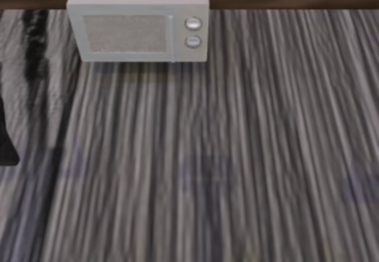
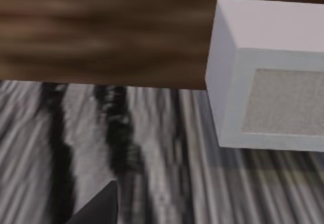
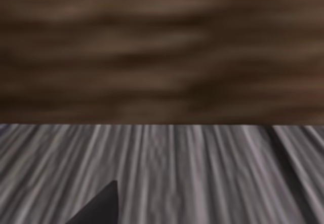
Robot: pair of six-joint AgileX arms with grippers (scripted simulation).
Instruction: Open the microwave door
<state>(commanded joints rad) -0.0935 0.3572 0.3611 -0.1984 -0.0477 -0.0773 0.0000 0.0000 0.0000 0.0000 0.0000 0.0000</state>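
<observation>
microwave (image 1: 137, 19): on the table (image 1: 237, 155), at its far edge, left of centre
microwave door (image 1: 127, 34): front face, left of the two knobs (image 1: 193, 32)

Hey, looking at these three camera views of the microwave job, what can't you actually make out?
- Left gripper: only a dark tip shows in the left wrist view; the frame edge cuts the rest off.
- Right gripper: likewise in the right wrist view, and it is out of the top view.
- Microwave door: its handle shows only as a thin bar in the top view.
- Microwave: the left wrist view's edge cuts off its knobs.
</observation>
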